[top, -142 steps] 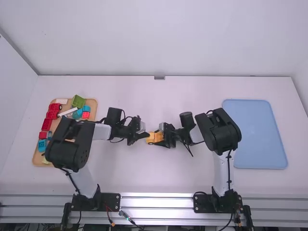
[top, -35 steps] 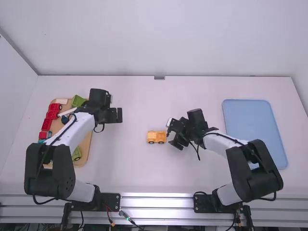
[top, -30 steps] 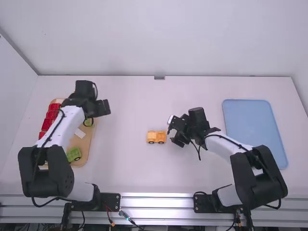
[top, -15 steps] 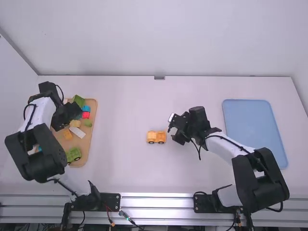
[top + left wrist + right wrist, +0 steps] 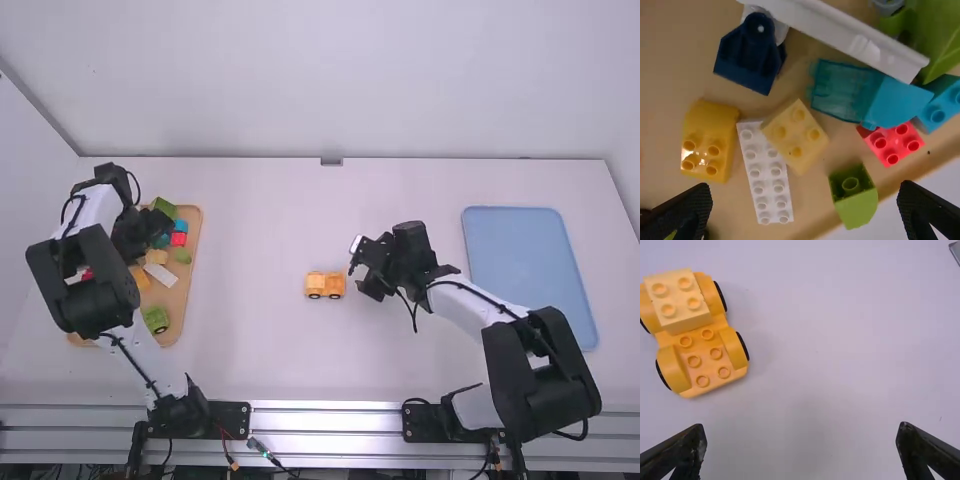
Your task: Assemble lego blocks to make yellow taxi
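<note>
Your left gripper (image 5: 805, 199) is open over the tray (image 5: 178, 297); pinching the pale block (image 5: 796, 136) too wide could snag the white block (image 5: 764, 175). Your right gripper (image 5: 801, 439), also open, is near the car (image 5: 704, 357) on the table (image 5: 270, 350)

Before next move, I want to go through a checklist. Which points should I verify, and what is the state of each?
1. Left pincer open and empty, over the wooden board: ok.
2. Pale yellow block lying with studs up: ok.
3. Room for fingers on every side of that block: not ok, the long white block lies against it.
4. Car base upright on its wheels: ok.
5. Front studs or rear studs still bare on it: cannot tell which end.
6. Right pincer open and apart from the car base: ok.
</note>
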